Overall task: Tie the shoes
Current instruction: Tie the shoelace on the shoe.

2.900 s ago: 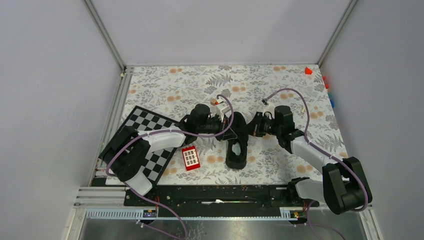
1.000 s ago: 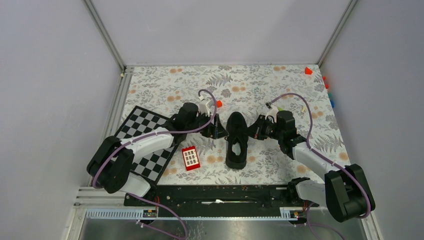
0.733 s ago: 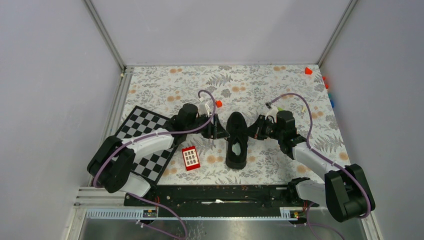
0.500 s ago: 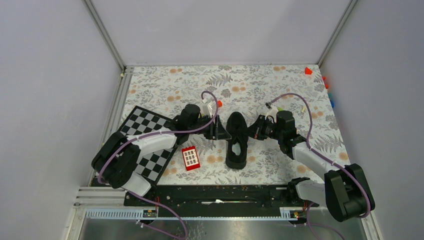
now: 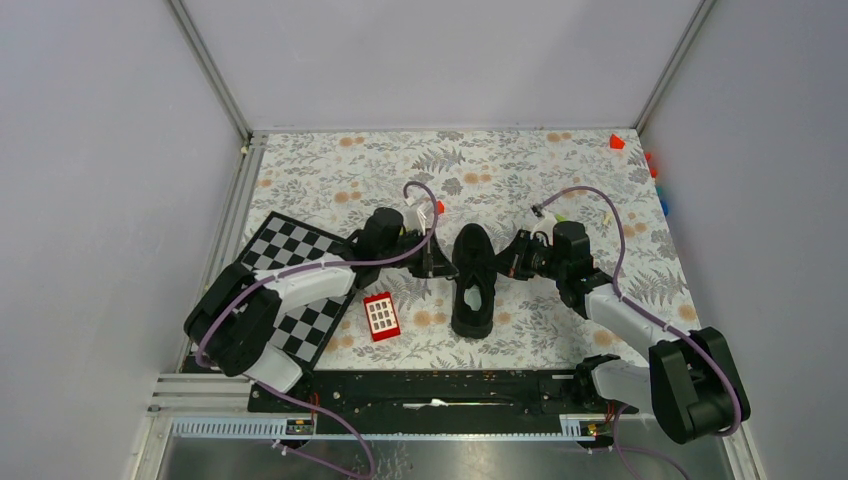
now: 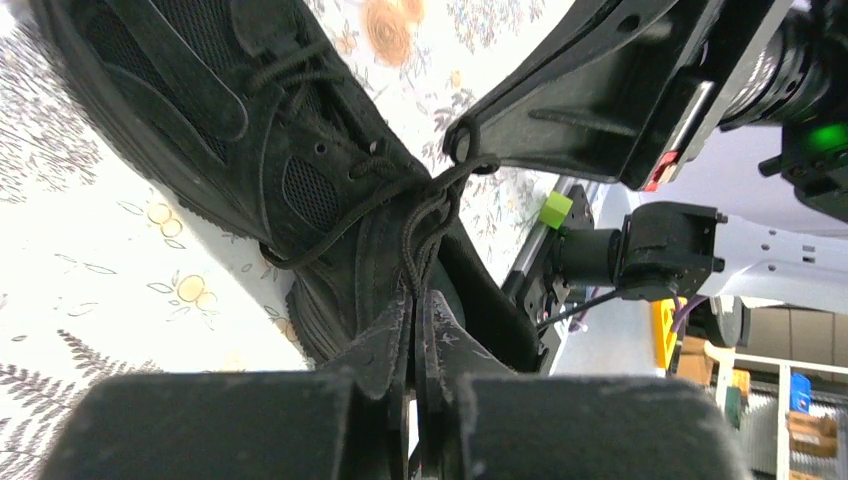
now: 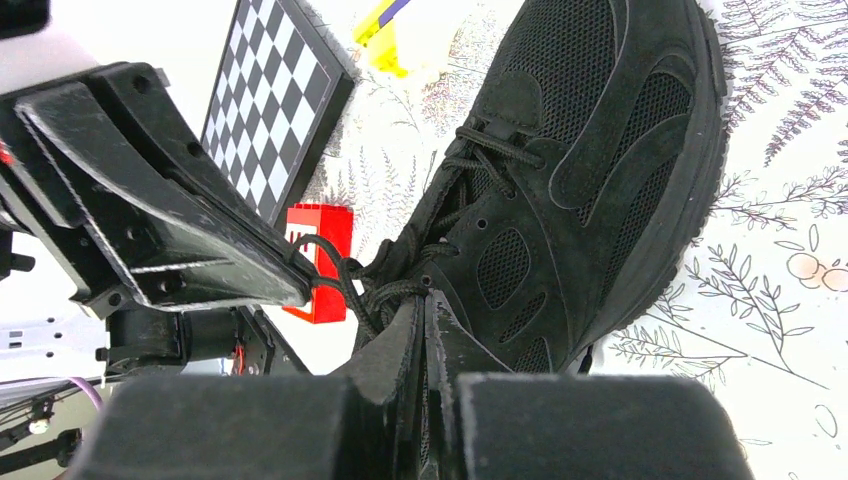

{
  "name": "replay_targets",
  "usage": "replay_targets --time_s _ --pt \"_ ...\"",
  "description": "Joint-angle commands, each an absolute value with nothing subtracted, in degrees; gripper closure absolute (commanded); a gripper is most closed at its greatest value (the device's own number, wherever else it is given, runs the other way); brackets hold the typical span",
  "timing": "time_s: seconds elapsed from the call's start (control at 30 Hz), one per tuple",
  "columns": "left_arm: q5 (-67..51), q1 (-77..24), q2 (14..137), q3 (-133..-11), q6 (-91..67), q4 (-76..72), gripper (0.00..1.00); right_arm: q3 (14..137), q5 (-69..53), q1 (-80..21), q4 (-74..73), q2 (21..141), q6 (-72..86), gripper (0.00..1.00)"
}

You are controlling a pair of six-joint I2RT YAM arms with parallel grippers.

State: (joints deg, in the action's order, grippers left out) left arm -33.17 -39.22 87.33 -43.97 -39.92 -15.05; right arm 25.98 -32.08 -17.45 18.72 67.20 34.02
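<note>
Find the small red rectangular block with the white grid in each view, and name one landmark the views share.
Top external: the small red rectangular block lies left of the black low-top sneaker, beside the black-and-white chessboard.
Left wrist: not in it.
Right wrist: left of centre, beside the sneaker's laces.
Shared landmark: the sneaker, visible in all three.

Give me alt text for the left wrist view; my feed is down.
The left gripper is shut on the black laces of the black sneaker on the floral table. The right gripper, opposite, pinches them too.
</note>
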Motion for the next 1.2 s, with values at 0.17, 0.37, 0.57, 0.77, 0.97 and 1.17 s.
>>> replay_targets --time_s 0.17,0.37,0.57,0.77,0.97,1.17 --pt "-26.3 -37.1 82.9 -44.1 -39.2 -19.0 1.0 24.4 -26.7 -16.9 20.4 61.6 35.8 1.0" --pt "-24.7 -35.8 83.1 -43.7 -39.2 -18.6 1.0 23.4 -25.4 -15.8 19.1 59.7 36.1 1.0" --pt "-23.4 -34.8 82.5 -42.1 -39.0 -18.1 1.0 22.3 -26.0 -14.5 19.4 60.0 37.4 1.0" --pt "-21.9 -33.9 81.7 -40.2 -38.9 -17.5 1.0 21.0 -27.0 -13.1 21.0 61.5 39.1 1.0" --pt "-21.8 -33.4 81.5 -39.5 -38.5 -17.1 1.0 21.1 -27.6 -12.9 21.3 62.5 39.1 1.0" --pt "-21.8 -33.1 81.3 -38.7 -38.3 -16.8 1.0 21.1 -27.6 -12.8 21.6 63.2 39.0 1.0"
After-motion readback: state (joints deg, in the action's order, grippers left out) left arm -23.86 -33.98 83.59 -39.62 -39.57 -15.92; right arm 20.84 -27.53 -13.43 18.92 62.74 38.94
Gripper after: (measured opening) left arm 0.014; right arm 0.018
